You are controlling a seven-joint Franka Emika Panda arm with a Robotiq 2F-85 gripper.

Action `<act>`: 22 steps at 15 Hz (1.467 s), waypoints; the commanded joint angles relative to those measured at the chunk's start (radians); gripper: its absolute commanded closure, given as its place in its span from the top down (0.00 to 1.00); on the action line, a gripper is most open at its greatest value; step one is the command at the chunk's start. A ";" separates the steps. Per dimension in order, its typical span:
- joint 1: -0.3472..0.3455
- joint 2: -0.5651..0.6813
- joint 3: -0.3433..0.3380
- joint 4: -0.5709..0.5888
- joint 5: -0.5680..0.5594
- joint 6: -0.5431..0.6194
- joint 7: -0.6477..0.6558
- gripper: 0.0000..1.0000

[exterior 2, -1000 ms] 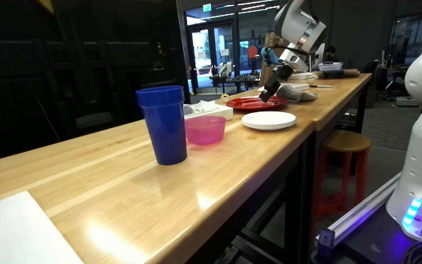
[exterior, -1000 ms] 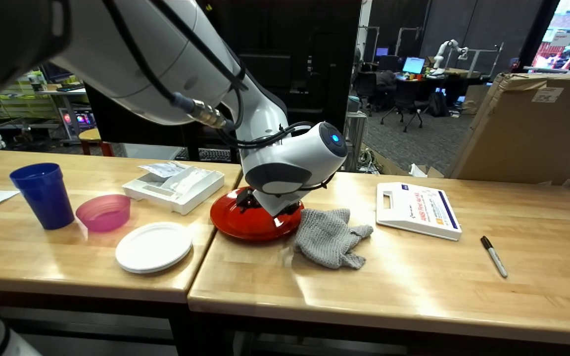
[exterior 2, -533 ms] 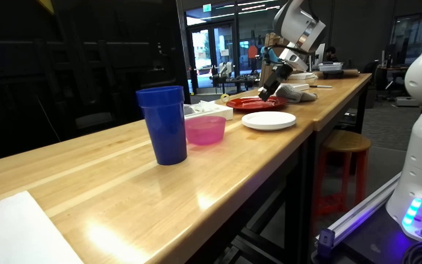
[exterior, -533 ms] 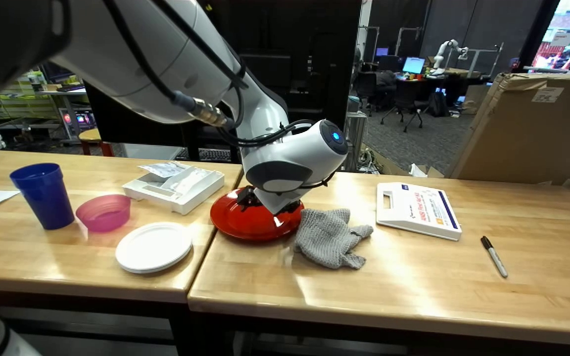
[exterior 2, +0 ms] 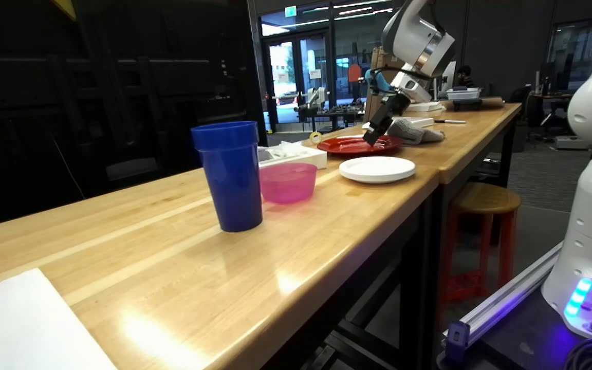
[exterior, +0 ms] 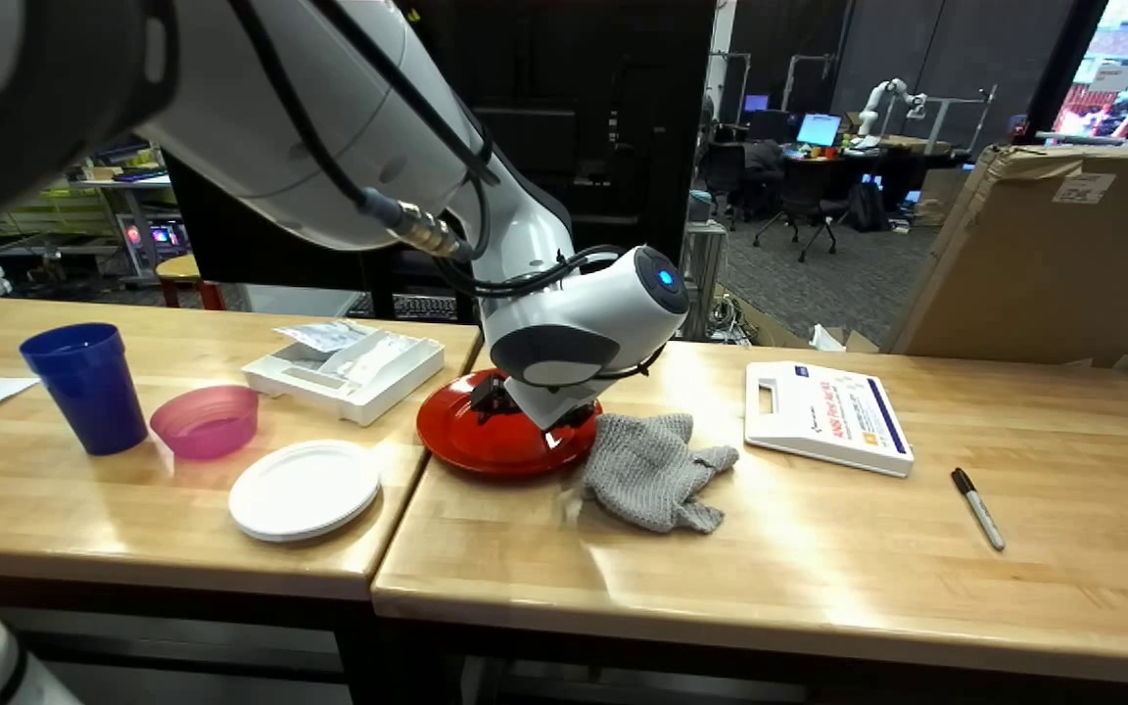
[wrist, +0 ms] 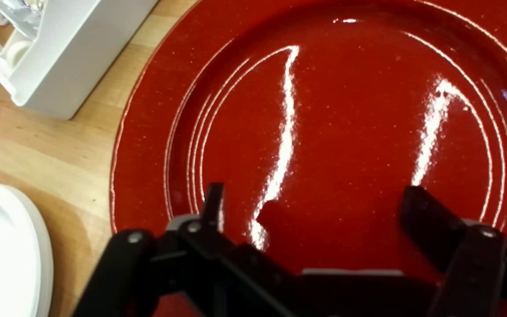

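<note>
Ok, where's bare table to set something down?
Bare table shows between the gray cloth, white case and marker, and from the marker toward the cardboard box. Crowded: blue cup, pink bowl, white plates and white tray stand close together; the open pincer hangs over the red plate, close to the cloth.

The black, two-fingered gripper [wrist: 314,190] points downward at a slant, its jaws spread wide apart. Above the jaws sits the smooth, white, rounded wrist [exterior: 613,308] with a round blue light [exterior: 664,275]. Higher up, the thick white arm [exterior: 368,127] slopes down.
</note>
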State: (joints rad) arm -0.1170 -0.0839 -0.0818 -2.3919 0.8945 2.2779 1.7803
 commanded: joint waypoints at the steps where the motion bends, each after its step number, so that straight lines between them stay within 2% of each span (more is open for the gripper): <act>1: 0.006 -0.014 -0.004 0.001 0.029 -0.020 -0.025 1.00; 6: 0.005 -0.151 -0.002 -0.032 0.016 -0.047 -0.121 1.00; 10: -0.014 -0.203 0.011 -0.022 -0.070 -0.081 -0.066 1.00; 13: -0.030 -0.207 0.034 -0.037 -0.195 0.031 -0.040 1.00; 14: -0.014 -0.183 0.009 -0.008 -0.148 -0.028 -0.066 1.00; 22: -0.013 -0.178 0.009 -0.009 -0.155 -0.022 -0.065 1.00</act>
State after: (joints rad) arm -0.1298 -0.2618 -0.0723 -2.4024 0.7412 2.2584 1.7138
